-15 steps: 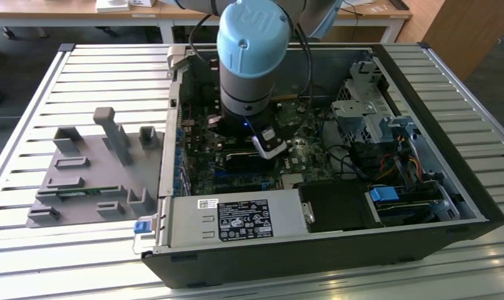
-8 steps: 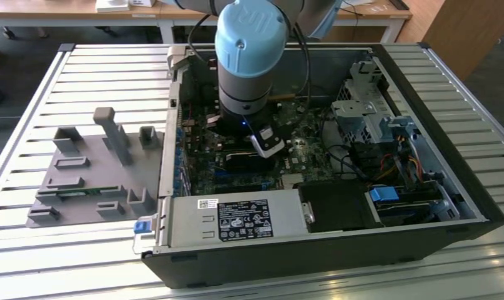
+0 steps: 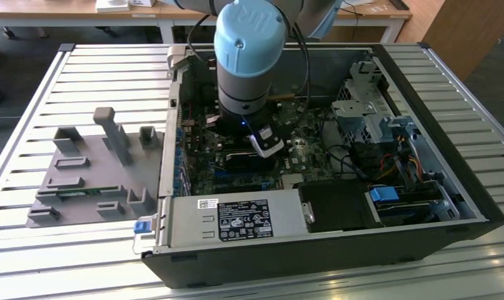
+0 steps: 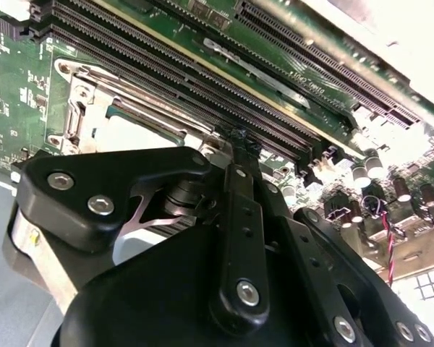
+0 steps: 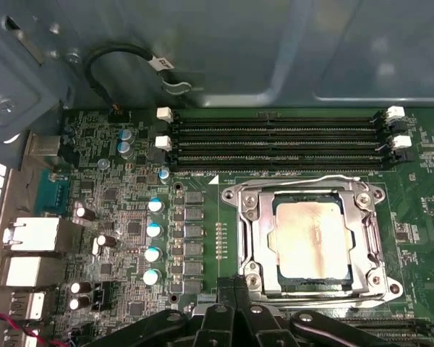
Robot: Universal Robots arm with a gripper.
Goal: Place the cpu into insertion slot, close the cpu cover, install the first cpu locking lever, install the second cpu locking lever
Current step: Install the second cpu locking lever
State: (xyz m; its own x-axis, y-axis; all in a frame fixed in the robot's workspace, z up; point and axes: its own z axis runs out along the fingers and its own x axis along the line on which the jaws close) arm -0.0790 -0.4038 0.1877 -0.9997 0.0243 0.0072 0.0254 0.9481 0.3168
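The cpu (image 5: 307, 238), a silvery square with pale residue on its top, lies in the socket on the green motherboard (image 5: 130, 210). The cpu cover (image 5: 254, 217), a metal frame, lies flat around it. Thin lever rods (image 5: 304, 178) run along the frame's edges. My gripper (image 5: 235, 289) is shut with nothing between its black fingers, and its tips hover just beside the socket's edge. In the second wrist view the gripper (image 4: 239, 139) points at the board next to the cover (image 4: 83, 101). In the exterior view the gripper (image 3: 267, 147) reaches down into the open computer case (image 3: 336, 250).
Several black memory slots (image 5: 275, 141) run beside the socket. Capacitors (image 5: 153, 231) and rear ports (image 5: 36, 238) stand on the socket's other side. The case holds a power supply (image 3: 235, 219) and drive bays (image 3: 377, 119). A grey fixture plate (image 3: 94, 169) lies at the exterior view's left.
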